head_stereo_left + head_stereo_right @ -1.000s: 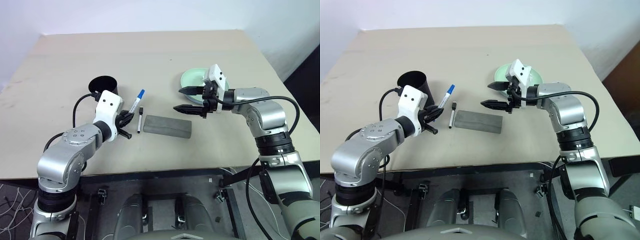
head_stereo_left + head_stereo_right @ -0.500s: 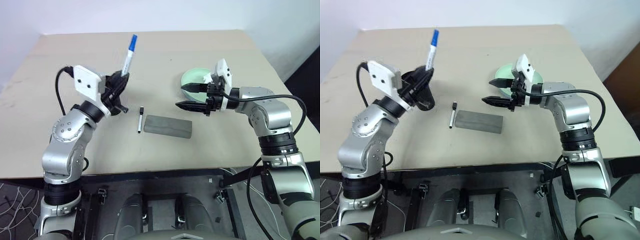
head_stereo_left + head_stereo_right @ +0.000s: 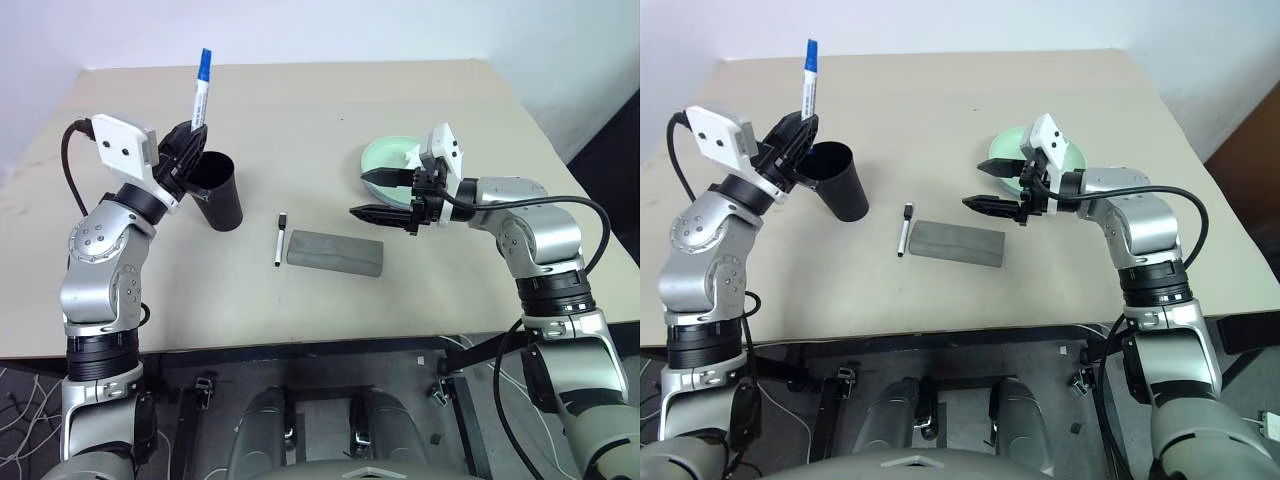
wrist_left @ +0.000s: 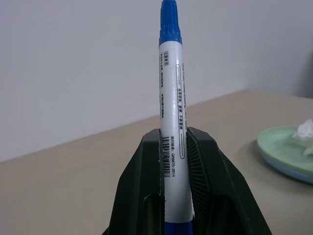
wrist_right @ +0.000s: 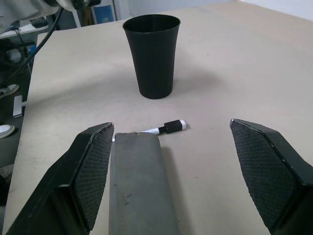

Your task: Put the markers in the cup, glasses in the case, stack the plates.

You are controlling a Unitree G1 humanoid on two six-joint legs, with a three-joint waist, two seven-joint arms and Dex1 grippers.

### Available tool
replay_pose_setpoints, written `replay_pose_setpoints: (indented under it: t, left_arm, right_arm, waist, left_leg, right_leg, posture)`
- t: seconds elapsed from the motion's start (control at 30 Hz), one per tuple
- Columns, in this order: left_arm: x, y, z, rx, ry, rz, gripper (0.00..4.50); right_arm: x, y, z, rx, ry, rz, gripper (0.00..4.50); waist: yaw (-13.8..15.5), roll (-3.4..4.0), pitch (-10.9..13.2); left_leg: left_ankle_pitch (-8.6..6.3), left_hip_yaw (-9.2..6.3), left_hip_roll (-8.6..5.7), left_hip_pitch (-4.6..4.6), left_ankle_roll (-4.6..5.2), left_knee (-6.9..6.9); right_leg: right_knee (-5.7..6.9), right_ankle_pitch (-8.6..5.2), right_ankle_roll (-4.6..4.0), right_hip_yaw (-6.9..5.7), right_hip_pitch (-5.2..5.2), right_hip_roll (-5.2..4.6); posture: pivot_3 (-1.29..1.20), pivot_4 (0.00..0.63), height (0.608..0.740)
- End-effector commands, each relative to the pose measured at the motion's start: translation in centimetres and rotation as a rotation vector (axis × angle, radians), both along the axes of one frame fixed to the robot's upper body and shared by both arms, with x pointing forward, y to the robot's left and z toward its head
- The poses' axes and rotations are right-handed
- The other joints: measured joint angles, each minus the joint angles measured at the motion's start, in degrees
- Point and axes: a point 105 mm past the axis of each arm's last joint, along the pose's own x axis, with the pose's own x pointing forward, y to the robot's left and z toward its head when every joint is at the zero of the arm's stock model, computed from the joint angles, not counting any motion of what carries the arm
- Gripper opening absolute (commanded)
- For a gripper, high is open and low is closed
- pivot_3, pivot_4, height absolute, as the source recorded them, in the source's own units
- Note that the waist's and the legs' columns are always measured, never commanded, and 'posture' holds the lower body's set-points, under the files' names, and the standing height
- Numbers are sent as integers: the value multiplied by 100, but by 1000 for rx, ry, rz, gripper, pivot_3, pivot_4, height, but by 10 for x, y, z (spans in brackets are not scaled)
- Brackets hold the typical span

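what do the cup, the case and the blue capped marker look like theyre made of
Cup: likely plastic, matte black, with a thin even rim and soft sheen.
Case: grey fabric-like cover, with woven texture and a seam line; the core cannot be told.
Blue-capped marker: glossy white plastic barrel with printed label, blue plastic cap.

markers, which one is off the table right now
The blue-capped marker, held upright in the shut left gripper above the cup. The shorter black-capped marker lies flat beside the case.

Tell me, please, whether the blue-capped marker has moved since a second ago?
Yes. The blue-capped marker, clamped in the left tool, has risen higher from above the table beside the grey case and now stands upright near the black cup.
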Motion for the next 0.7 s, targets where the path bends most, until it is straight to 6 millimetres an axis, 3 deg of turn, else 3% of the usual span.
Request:
replay_pose_setpoints:
  t: [0.03,0.23,0.7]
  left_arm:
    - [-5,11,8,16,-53,18,365]
    - [1,17,-11,4,-23,23,365]
    - [12,15,-28,1,26,21,365]
  right_arm:
    - [-5,-1,14,7,-68,9,4012]
    - [-5,-1,15,14,-76,4,4012]
    - [-5,-3,14,-2,-88,-9,4012]
  waist:
    - [3,0,0]
    - [-1,0,0]
    - [-1,0,0]
  left_leg:
    - [0,0,0,0,0,0]
    - [0,0,0,0,0,0]
    - [0,0,1,0,0,0]
  right_leg:
    - [0,0,0,0,0,0]
    - [0,0,0,0,0,-1]
    - [0,0,0,-1,0,-8]
  posture:
    - [0,150,701]
    - [0,150,701]
    - [0,150,701]
